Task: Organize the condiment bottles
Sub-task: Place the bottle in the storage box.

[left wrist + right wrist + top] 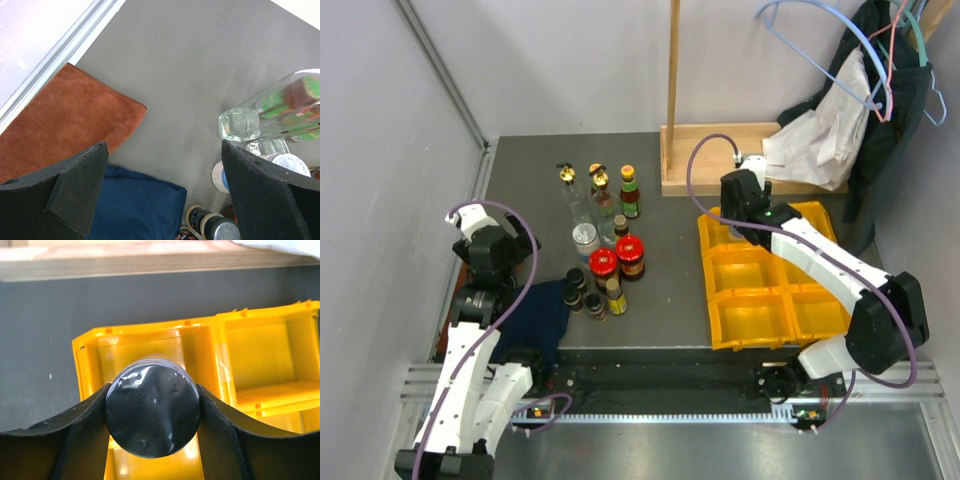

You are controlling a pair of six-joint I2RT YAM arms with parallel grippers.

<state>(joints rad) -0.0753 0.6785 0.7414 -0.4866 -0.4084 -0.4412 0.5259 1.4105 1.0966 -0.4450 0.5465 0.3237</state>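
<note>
The condiment bottles stand clustered mid-table: two tall clear gold-stoppered ones, a green-labelled bottle, a silver-lidded jar, two red-lidded jars and small dark bottles. My left gripper is open and empty, left of the cluster; in its wrist view a clear bottle and a small dark bottle lie to its right. My right gripper is shut on a black-lidded bottle above the far-left compartment of the yellow bin. The top view shows this gripper, with the bottle's lower end showing below it.
The yellow compartment bin sits at the right front. A blue cloth and an orange cloth lie at the left front. A wooden stand and hanging clothes are at the back right.
</note>
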